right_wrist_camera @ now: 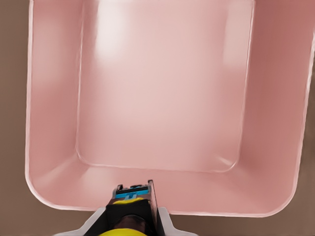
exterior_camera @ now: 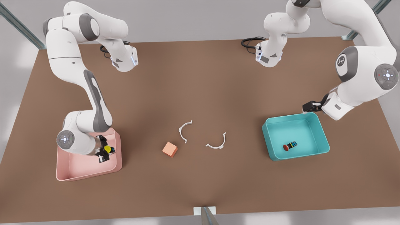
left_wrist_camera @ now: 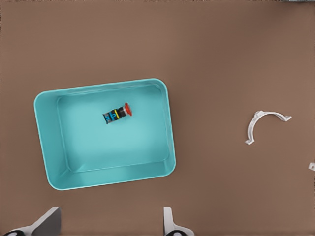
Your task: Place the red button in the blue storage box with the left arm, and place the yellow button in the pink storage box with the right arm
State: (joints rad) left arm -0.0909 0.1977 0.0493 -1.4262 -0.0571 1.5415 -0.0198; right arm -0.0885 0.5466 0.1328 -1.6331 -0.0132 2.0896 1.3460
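With the red button (exterior_camera: 290, 145) already lying in the blue storage box (exterior_camera: 323, 147) and the left gripper (exterior_camera: 310, 107) released, we note the right gripper (exterior_camera: 105, 153), lower left, clenching the yellow button (exterior_camera: 107, 149) over the pink storage box (exterior_camera: 64, 174); release should come low and well inside the walls.

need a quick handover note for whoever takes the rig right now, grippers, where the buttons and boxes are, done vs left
Left gripper: open, empty, above the far rim of the teal-blue plastic storage box.
Right gripper: shut on the small yellow-capped push button, held over the pale pink plastic storage box.
Small red-capped push button: lying on its side on the teal box floor.
Done: red button placed.
Left: release the yellow button into the pink box, then withdraw.
Also on the brown table: an orange cube and two white curved clips, untouched.
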